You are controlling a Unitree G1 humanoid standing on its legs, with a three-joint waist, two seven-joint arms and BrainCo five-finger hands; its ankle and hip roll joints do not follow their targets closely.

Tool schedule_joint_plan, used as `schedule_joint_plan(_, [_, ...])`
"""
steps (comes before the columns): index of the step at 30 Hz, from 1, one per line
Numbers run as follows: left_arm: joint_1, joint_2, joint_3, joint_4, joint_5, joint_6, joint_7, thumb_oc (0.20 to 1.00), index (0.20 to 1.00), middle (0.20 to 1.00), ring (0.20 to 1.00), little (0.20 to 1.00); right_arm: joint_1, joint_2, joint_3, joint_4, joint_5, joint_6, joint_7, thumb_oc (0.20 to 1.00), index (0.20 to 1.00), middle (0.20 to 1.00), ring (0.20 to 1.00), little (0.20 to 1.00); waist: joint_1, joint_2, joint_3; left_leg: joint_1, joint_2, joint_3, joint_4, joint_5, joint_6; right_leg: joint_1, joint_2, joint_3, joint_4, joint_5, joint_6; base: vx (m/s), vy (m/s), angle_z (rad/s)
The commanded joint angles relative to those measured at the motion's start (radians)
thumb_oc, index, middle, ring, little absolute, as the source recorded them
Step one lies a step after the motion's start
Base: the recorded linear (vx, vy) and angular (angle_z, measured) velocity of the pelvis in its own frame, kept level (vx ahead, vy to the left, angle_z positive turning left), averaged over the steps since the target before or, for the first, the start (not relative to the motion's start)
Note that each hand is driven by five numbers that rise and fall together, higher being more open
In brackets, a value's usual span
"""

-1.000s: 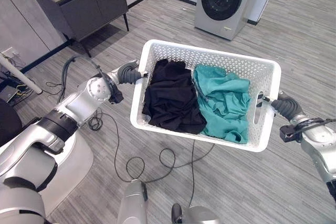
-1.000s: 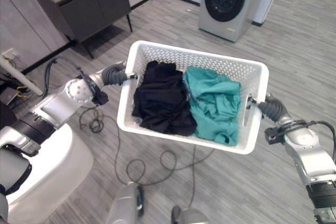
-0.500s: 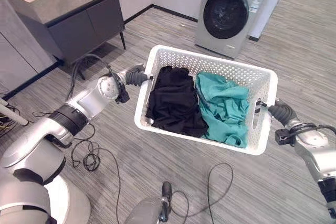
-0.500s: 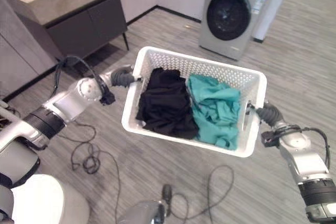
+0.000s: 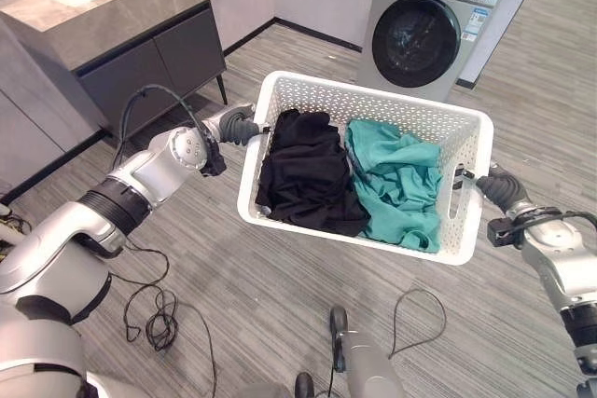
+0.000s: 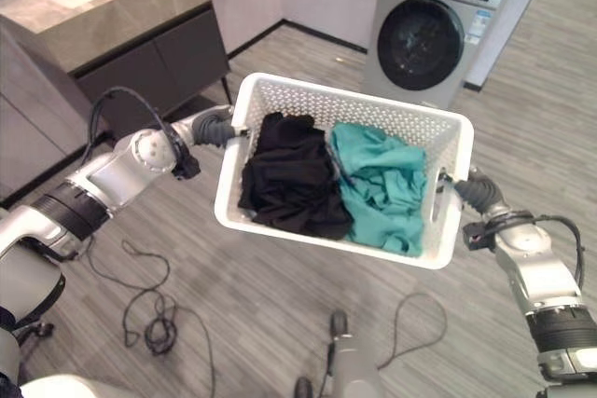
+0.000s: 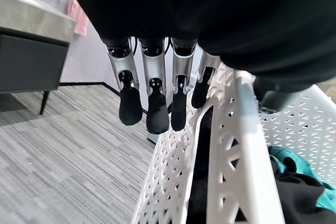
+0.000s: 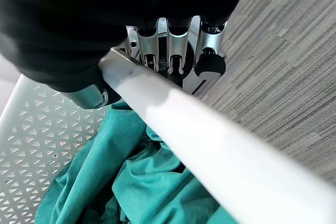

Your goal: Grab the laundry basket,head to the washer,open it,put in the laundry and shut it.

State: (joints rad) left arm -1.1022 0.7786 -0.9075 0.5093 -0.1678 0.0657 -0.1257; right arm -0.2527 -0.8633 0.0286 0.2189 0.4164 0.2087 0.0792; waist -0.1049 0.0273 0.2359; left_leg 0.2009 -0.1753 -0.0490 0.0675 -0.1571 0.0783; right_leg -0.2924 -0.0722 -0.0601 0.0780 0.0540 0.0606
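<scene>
Basket (image 5: 466, 184) lifted, black and teal laundry (image 5: 396, 179) inside | left hand (image 7: 152, 103) fingers hooked on one end rim, right hand (image 8: 173, 56) curled round other | washer (image 5: 424, 30) ahead, door shut | walking, opening, loading, shutting left.

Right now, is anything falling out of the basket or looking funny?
Nothing stands out. The white laundry basket is held off the floor between the left hand and the right hand. The black clothes and the teal clothes both lie inside it. The washer door is closed.
</scene>
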Motion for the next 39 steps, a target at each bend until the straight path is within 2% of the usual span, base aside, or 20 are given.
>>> schedule_joint_plan(1, [-0.035,0.013,0.110,0.035,0.021,-0.072,0.029,0.200,0.200,0.200,0.200,0.200,0.001,-0.155,-0.176,0.037,0.007,-0.059,-0.027,0.200,0.200,0.200,0.200,0.200,-0.011,0.023,-0.060,-0.012,0.187,-0.014,0.062,-0.045,-0.077,0.061,-0.084,0.014,-0.025,0.004,0.129,0.35,-0.230,0.53])
schedule_joint_plan(3, [-0.002,0.035,0.122,0.031,0.035,-0.076,0.019,0.200,0.200,0.200,0.200,0.200,0.013,-0.151,-0.181,0.041,-0.003,-0.058,-0.021,0.200,0.200,0.200,0.200,0.200,-0.017,0.021,-0.087,0.061,0.226,0.017,0.067,-0.049,-0.111,0.074,-0.112,-0.126,-0.086,0.040,0.143,0.48,-0.365,0.28])
schedule_joint_plan(5, [-0.003,0.046,0.124,0.025,0.030,-0.079,0.019,0.200,0.200,0.200,0.200,0.200,0.007,-0.154,-0.176,0.048,-0.002,-0.056,-0.020,0.200,0.200,0.200,0.200,0.200,-0.015,0.017,-0.104,0.077,0.236,0.020,0.076,-0.037,-0.119,0.090,-0.108,-0.136,-0.078,0.057,0.136,0.38,-0.319,-0.10])
schedule_joint_plan(7, [0.014,0.069,0.134,0.006,-0.002,-0.088,0.020,0.200,0.200,0.200,0.200,0.200,-0.006,-0.168,-0.157,0.051,0.012,-0.062,-0.025,0.200,0.200,0.200,0.200,0.200,-0.020,0.031,-0.120,0.040,0.307,0.040,0.270,0.092,-0.140,0.125,-0.048,-0.110,-0.016,0.036,0.087,0.51,-0.544,-0.50])
schedule_joint_plan(8, [0.023,0.095,0.142,-0.016,-0.011,-0.077,0.021,0.200,0.200,0.200,0.200,0.200,-0.018,-0.171,-0.151,0.061,0.029,-0.071,-0.045,0.200,0.200,0.200,0.200,0.200,-0.013,0.004,-0.110,-0.064,0.355,0.057,0.531,0.247,-0.139,0.174,-0.023,-0.108,-0.008,0.001,0.027,0.25,-0.446,-0.60])
schedule_joint_plan(9, [0.023,0.098,0.142,-0.019,-0.011,-0.075,0.021,0.200,0.200,0.200,0.200,0.200,-0.021,-0.170,-0.150,0.061,0.029,-0.071,-0.045,0.200,0.200,0.200,0.200,0.200,-0.016,0.005,-0.109,-0.075,0.358,0.052,0.547,0.243,-0.141,0.170,-0.021,-0.110,-0.006,0.002,0.024,0.26,-0.495,-0.34])
schedule_joint_plan(10, [0.015,0.120,0.146,-0.029,-0.016,-0.073,0.026,0.200,0.200,0.200,0.200,0.200,-0.036,-0.170,-0.137,0.065,0.036,-0.068,-0.047,0.200,0.200,0.200,0.200,0.200,-0.005,-0.002,-0.102,-0.102,0.377,0.041,0.664,0.275,-0.136,0.193,0.006,-0.102,-0.003,-0.020,-0.009,0.11,-0.178,-0.23])
schedule_joint_plan(11, [0.015,0.121,0.147,-0.029,-0.016,-0.072,0.026,0.200,0.200,0.200,0.200,0.200,-0.037,-0.170,-0.136,0.065,0.036,-0.068,-0.047,0.200,0.200,0.200,0.200,0.200,-0.006,-0.002,-0.102,-0.104,0.377,0.039,0.665,0.275,-0.136,0.192,0.005,-0.102,-0.003,-0.020,-0.009,0.28,-0.422,-0.40])
schedule_joint_plan(12, [0.020,0.133,0.159,-0.045,-0.033,-0.062,0.028,0.200,0.200,0.200,0.200,0.200,-0.049,-0.168,-0.128,0.058,0.034,-0.068,-0.059,0.200,0.200,0.200,0.200,0.200,0.027,-0.030,-0.073,-0.189,0.381,0.024,0.842,0.307,-0.124,0.242,0.018,-0.087,-0.001,-0.042,-0.046,0.13,-0.241,-0.65])
schedule_joint_plan(14, [0.005,0.140,0.153,-0.046,-0.045,-0.056,0.030,0.200,0.200,0.200,0.200,0.200,-0.061,-0.168,-0.119,0.056,0.037,-0.066,-0.062,0.200,0.200,0.200,0.200,0.200,0.030,-0.024,-0.069,-0.218,0.404,0.022,0.874,0.291,-0.128,0.264,0.032,-0.093,-0.001,-0.067,-0.047,0.21,-0.267,-0.76])
schedule_joint_plan(15, [-0.026,0.144,0.140,-0.047,-0.061,-0.046,0.033,0.200,0.200,0.200,0.200,0.200,-0.084,-0.171,-0.106,0.056,0.039,-0.058,-0.076,0.200,0.200,0.200,0.200,0.200,0.058,-0.038,-0.040,-0.313,0.394,0.044,0.888,0.262,-0.117,0.293,0.039,-0.085,0.000,-0.079,-0.061,0.35,-0.259,-0.66])
schedule_joint_plan(16, [-0.035,0.142,0.143,-0.047,-0.059,-0.047,0.034,0.200,0.200,0.200,0.200,0.200,-0.077,-0.171,-0.101,0.038,0.027,-0.053,-0.069,0.200,0.200,0.200,0.200,0.200,0.083,-0.036,-0.030,-0.367,0.360,0.068,0.777,0.224,-0.126,0.329,0.052,-0.080,0.006,-0.101,-0.050,0.28,-0.161,-0.45])
schedule_joint_plan(19, [-0.050,0.131,0.130,-0.042,-0.050,-0.053,0.034,0.200,0.200,0.200,0.200,0.200,-0.078,-0.156,-0.084,0.028,0.019,-0.061,-0.062,0.200,0.200,0.200,0.200,0.200,0.117,-0.039,-0.024,-0.396,0.332,0.114,0.554,0.220,-0.134,0.371,0.061,-0.072,0.014,-0.130,-0.033,0.27,-0.054,-0.64])
schedule_joint_plan(26, [0.015,0.039,0.162,-0.055,-0.014,-0.058,0.034,0.200,0.200,0.200,0.200,0.200,-0.093,-0.104,-0.048,0.059,0.006,-0.082,-0.062,0.200,0.200,0.200,0.200,0.200,0.201,-0.015,-0.037,-0.401,0.211,0.136,0.011,0.294,-0.137,0.486,0.114,-0.042,0.018,-0.203,-0.017,0.30,-0.026,-0.61])
schedule_joint_plan(29, [0.021,0.024,0.168,-0.046,-0.008,-0.060,0.034,0.200,0.200,0.200,0.200,0.200,-0.104,-0.092,-0.036,0.071,0.010,-0.086,-0.064,0.200,0.200,0.200,0.200,0.200,0.202,-0.013,-0.041,-0.401,0.204,0.182,-0.016,0.294,-0.130,0.505,0.127,-0.038,0.022,-0.220,-0.019,0.27,-0.042,-0.04])
schedule_joint_plan(33, [0.033,0.004,0.186,-0.048,0.007,-0.061,0.031,0.200,0.200,0.200,0.200,0.200,-0.102,-0.074,-0.032,0.071,0.012,-0.085,-0.063,0.200,0.200,0.200,0.200,0.200,0.200,-0.015,-0.070,-0.406,0.204,0.310,0.041,0.276,-0.098,0.531,0.142,-0.028,0.027,-0.237,-0.022,0.27,-0.029,0.06])
schedule_joint_plan(34, [0.035,0.005,0.189,-0.051,0.014,-0.060,0.031,0.200,0.200,0.200,0.200,0.200,-0.100,-0.070,-0.036,0.069,0.010,-0.083,-0.064,0.200,0.200,0.200,0.200,0.200,0.204,-0.023,-0.082,-0.405,0.201,0.317,0.060,0.264,-0.087,0.536,0.139,-0.019,0.028,-0.241,-0.019,0.33,0.002,-0.06])
schedule_joint_plan(37, [0.036,0.017,0.177,-0.053,0.014,-0.062,0.031,0.200,0.200,0.200,0.200,0.200,-0.113,-0.047,-0.017,0.061,0.005,-0.087,-0.057,0.200,0.200,0.200,0.200,0.200,0.224,-0.042,-0.122,-0.371,0.161,0.241,0.039,0.235,-0.052,0.537,0.135,0.007,0.108,-0.247,0.001,0.45,0.023,-0.08])
schedule_joint_plan(38, [0.030,0.015,0.161,-0.054,0.008,-0.064,0.039,0.200,0.200,0.200,0.200,0.200,-0.118,-0.028,-0.006,0.051,-0.001,-0.088,-0.050,0.200,0.200,0.200,0.200,0.200,0.221,-0.061,-0.117,-0.329,0.137,0.222,0.041,0.205,-0.021,0.475,0.118,0.001,0.283,-0.119,0.090,0.38,0.026,-0.22])
schedule_joint_plan(39, [0.033,0.006,0.161,-0.053,0.014,-0.065,0.048,0.200,0.200,0.200,0.200,0.200,-0.140,-0.005,0.015,0.052,-0.013,-0.089,-0.055,0.200,0.200,0.200,0.200,0.200,0.223,-0.062,-0.112,-0.308,0.139,0.232,0.041,0.190,-0.006,0.439,0.101,-0.003,0.396,-0.040,0.146,0.36,0.030,-0.19])
